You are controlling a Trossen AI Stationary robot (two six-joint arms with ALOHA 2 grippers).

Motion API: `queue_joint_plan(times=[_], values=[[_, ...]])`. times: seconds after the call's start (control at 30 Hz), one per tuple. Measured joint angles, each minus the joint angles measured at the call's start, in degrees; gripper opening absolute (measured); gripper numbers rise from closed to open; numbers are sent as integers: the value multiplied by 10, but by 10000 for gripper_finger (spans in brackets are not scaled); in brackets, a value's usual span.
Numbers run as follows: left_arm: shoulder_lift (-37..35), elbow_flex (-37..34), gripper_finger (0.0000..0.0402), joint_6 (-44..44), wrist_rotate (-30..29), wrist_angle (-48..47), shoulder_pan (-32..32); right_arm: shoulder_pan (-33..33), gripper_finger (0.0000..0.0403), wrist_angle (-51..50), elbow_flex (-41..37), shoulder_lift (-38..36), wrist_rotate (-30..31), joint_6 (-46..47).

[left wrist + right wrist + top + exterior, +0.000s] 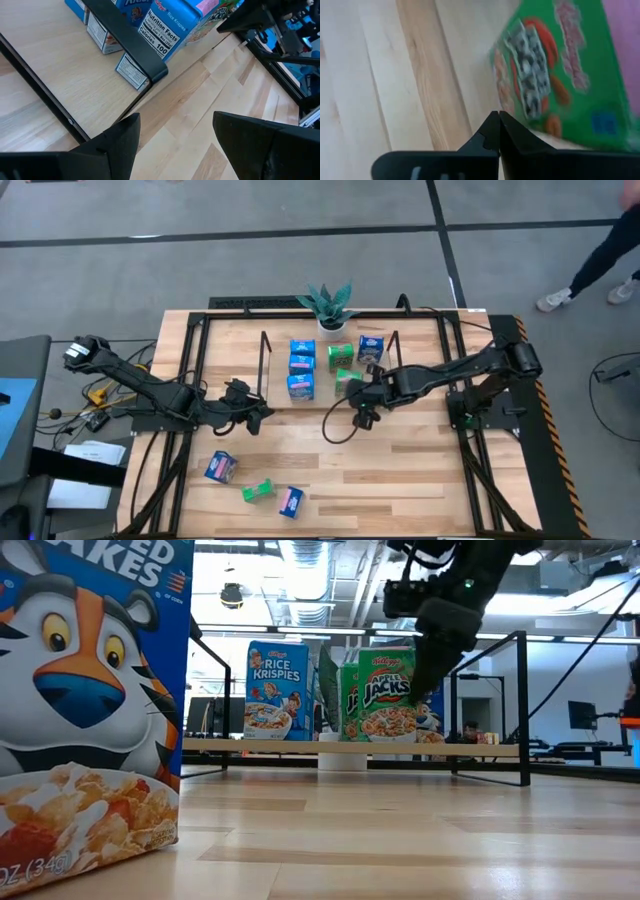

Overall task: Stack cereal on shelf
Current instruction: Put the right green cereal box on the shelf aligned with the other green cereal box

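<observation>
Frosted Flakes box [85, 700] nearest | right hand [362, 392] closed, empty, beside green Apple Jacks box [346, 378] | left hand [262, 416] open, nearer the front boxes

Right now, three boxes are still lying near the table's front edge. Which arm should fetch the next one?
Left, probably. The left gripper is open, empty and nearer the blue box. The right gripper is shut beside a green box at the shelf.

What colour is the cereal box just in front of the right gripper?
Bright green, the cereal box with a printed picture of cereal; the right wrist view shows it best, past the right gripper.
</observation>
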Motion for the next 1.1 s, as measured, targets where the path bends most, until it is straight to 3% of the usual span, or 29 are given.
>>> queue_joint_plan(times=[0.63,0.87,1.1], values=[[0,0,240,0,-5,0,0,-46,11,53,0,1,2,-46],[0,0,240,0,-10,0,0,-41,28,80,0,1,2,-59],[0,0,240,-1,-16,-2,0,-55,13,95,0,1,2,-68]])
